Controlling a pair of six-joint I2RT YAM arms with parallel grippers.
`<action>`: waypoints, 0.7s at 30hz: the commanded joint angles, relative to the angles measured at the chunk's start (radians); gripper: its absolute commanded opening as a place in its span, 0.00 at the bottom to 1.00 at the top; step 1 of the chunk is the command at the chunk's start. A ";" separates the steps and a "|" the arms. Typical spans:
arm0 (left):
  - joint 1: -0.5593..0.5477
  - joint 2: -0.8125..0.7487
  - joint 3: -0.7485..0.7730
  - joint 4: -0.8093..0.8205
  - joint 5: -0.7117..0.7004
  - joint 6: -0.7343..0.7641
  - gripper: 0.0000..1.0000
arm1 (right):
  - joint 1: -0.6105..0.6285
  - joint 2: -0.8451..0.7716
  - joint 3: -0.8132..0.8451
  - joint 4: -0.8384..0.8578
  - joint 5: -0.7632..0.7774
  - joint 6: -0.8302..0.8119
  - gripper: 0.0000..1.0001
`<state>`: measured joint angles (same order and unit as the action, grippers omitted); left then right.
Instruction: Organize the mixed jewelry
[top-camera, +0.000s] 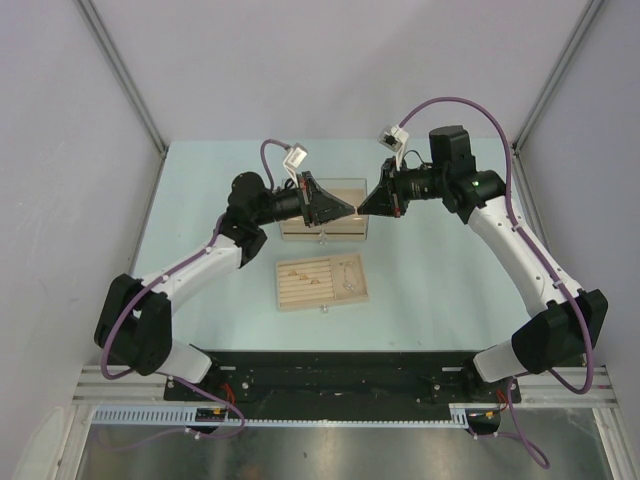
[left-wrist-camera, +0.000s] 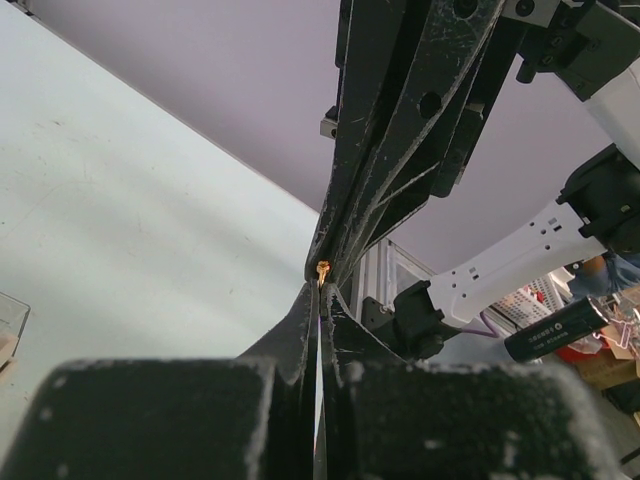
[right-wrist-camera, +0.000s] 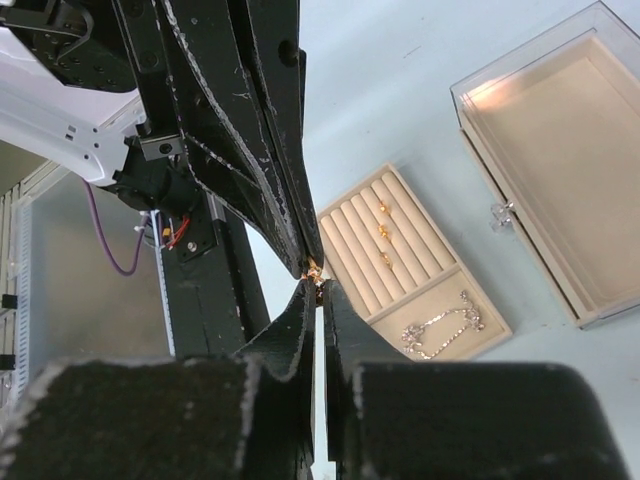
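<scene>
My left gripper (top-camera: 350, 211) and right gripper (top-camera: 364, 210) meet tip to tip in the air above the clear box (top-camera: 322, 228). A tiny gold piece (left-wrist-camera: 323, 269) sits between the two sets of fingertips, also seen in the right wrist view (right-wrist-camera: 316, 268). Both grippers (left-wrist-camera: 322, 286) (right-wrist-camera: 318, 286) are closed to a thin slit on it. The beige slotted tray (top-camera: 292, 295) lies nearer the bases, with small gold rings (right-wrist-camera: 383, 233) in its slots and a thin silvery chain (right-wrist-camera: 440, 325) in its flat compartment.
The clear lidded box with a beige lining (right-wrist-camera: 560, 170) stands behind the tray, its small latch (right-wrist-camera: 500, 213) facing the tray. Grey walls enclose the pale green table (top-camera: 450, 280) on three sides.
</scene>
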<state>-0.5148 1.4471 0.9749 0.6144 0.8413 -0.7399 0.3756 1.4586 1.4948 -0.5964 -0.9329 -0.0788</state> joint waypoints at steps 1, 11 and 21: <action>-0.007 -0.039 -0.010 0.013 0.007 0.022 0.00 | -0.003 -0.003 0.044 0.006 -0.007 -0.003 0.00; 0.050 -0.114 -0.030 -0.120 -0.083 0.123 0.62 | 0.017 -0.040 0.064 -0.086 0.080 -0.084 0.00; 0.363 -0.200 0.005 -0.393 -0.194 0.164 0.68 | 0.394 -0.020 0.015 -0.177 0.714 -0.335 0.00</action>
<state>-0.2306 1.2888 0.9379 0.4065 0.7235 -0.6422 0.6559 1.4460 1.5158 -0.7513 -0.5266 -0.2996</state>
